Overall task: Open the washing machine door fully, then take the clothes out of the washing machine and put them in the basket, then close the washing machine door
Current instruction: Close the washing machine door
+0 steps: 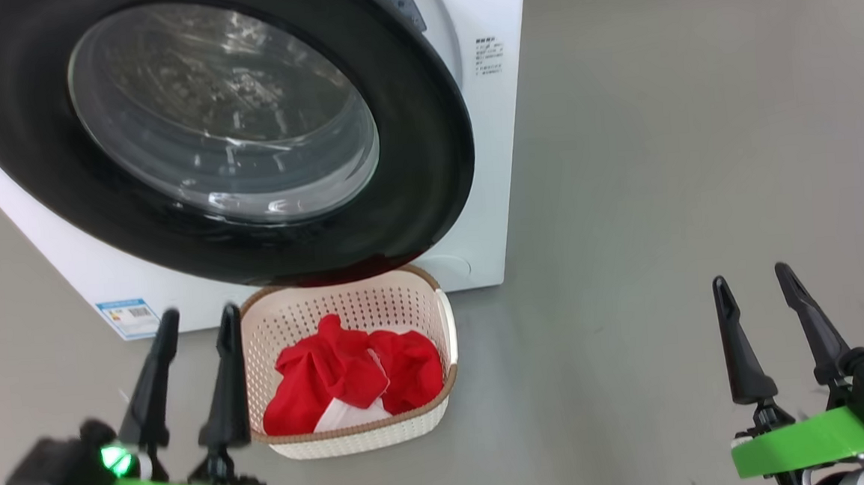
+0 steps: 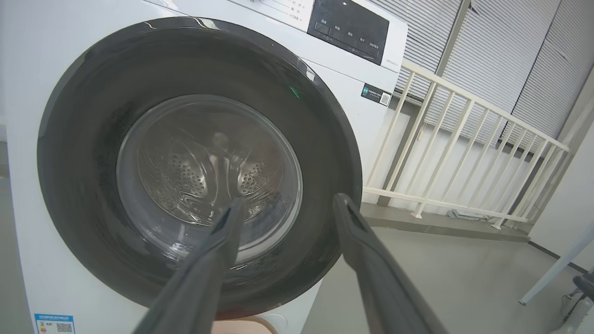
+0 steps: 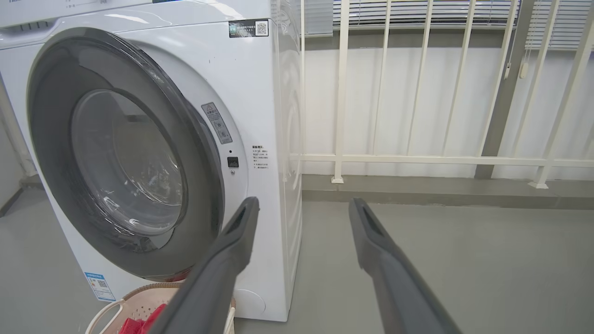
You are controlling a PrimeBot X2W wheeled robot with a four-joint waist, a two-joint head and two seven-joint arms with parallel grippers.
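Observation:
The white washing machine point(image 1: 484, 119) point(image 2: 352, 93) point(image 3: 250, 93) stands ahead of me. The washing machine door point(image 1: 427, 160) point(image 2: 83, 162) point(image 3: 51, 116), black-rimmed with a glass bowl, is swung almost against the front, its right edge a little off the latch hole. The basket point(image 1: 444, 324) point(image 3: 139, 294) sits on the floor under the door's lower edge, with the red clothes point(image 1: 350, 371) point(image 3: 139, 324) inside. My left gripper point(image 1: 200, 313) point(image 2: 288, 202) is open and empty just left of the basket. My right gripper point(image 1: 750, 274) point(image 3: 304, 200) is open and empty, far to the right over bare floor.
A white railing point(image 2: 464, 139) point(image 3: 343, 93) runs along a low step behind and to the right of the machine, with blinds behind it. A slanted white post point(image 2: 557, 273) stands at the far right. A blue energy sticker point(image 1: 127, 317) marks the machine's lower left front.

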